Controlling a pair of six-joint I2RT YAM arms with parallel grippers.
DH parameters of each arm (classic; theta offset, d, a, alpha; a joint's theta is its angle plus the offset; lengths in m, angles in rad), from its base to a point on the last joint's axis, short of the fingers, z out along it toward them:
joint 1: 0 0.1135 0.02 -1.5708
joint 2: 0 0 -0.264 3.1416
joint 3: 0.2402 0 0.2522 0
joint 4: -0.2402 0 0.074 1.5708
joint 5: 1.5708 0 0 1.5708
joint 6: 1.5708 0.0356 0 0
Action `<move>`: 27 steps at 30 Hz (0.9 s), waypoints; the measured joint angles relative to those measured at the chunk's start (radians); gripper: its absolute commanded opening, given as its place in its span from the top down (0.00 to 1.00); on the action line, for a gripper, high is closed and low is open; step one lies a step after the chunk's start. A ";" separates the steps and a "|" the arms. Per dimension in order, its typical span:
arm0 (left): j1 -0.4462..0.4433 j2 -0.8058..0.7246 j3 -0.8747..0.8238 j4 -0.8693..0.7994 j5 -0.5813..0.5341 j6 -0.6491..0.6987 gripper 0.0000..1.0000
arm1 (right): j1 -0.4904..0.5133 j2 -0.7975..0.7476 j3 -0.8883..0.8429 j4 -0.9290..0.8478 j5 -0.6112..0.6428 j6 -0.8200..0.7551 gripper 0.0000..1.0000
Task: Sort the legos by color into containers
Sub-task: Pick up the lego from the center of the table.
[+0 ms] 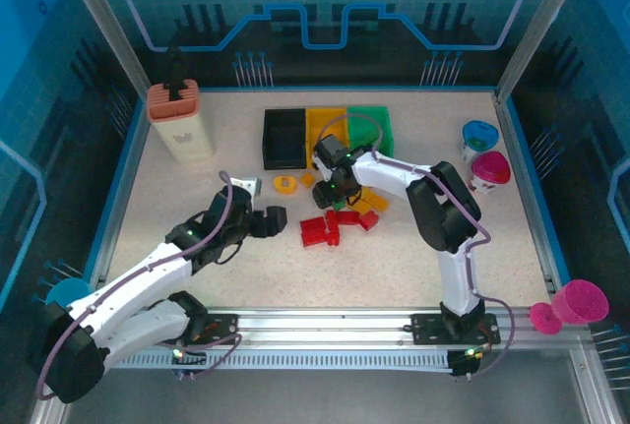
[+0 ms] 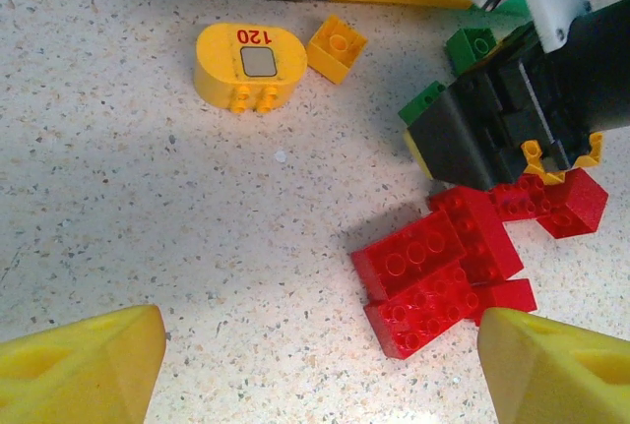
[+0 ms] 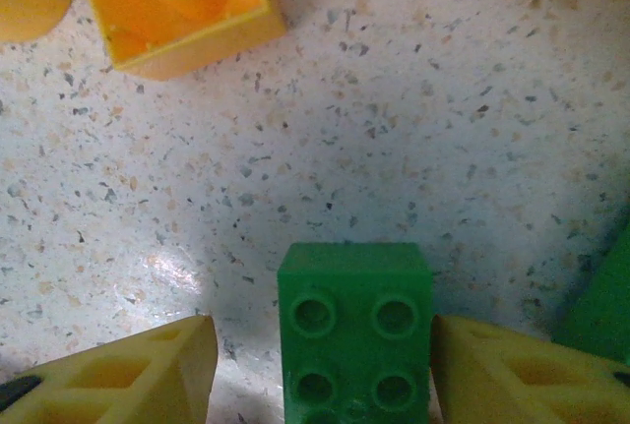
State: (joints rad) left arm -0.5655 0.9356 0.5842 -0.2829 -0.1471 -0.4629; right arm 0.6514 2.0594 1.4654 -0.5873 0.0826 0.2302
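The black bin (image 1: 283, 139), yellow bin (image 1: 325, 129) and green bin (image 1: 370, 129) stand side by side at the back. Red legos (image 1: 320, 230) lie clustered mid-table, with yellow legos (image 1: 285, 184) and green ones around them. My right gripper (image 3: 325, 331) is down at the table, open, straddling a green brick (image 3: 354, 331); its right finger is at the brick's side and a gap remains on the left. My left gripper (image 2: 320, 345) is open over bare table just left of the red bricks (image 2: 443, 267), with nothing between its fingers.
A tall beige box with a salmon top (image 1: 180, 119) stands back left. Blue cup (image 1: 479, 136) and pink cup (image 1: 490, 168) sit at the right. An upturned yellow brick (image 3: 177, 6) lies ahead of the right gripper. A rounded yellow piece (image 2: 246, 65) lies near the black bin.
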 measured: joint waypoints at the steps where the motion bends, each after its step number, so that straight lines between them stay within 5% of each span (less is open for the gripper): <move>1: 0.000 -0.004 -0.001 0.000 -0.003 -0.002 0.16 | 0.003 0.003 0.003 -0.005 0.006 0.000 0.42; 11: 0.000 -0.023 -0.011 -0.009 -0.018 -0.003 0.17 | 0.015 0.017 0.018 -0.042 0.057 -0.006 0.66; 18: 0.000 -0.034 -0.011 -0.024 -0.025 -0.003 0.17 | 0.022 0.002 0.027 -0.056 0.068 -0.006 0.68; 27: 0.000 -0.068 -0.023 -0.026 -0.026 -0.003 0.18 | -0.054 -0.203 0.029 -0.031 0.067 0.004 0.70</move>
State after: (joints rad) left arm -0.5655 0.8680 0.5613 -0.3092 -0.1726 -0.4660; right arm 0.5972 1.8568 1.4940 -0.6178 0.1493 0.2340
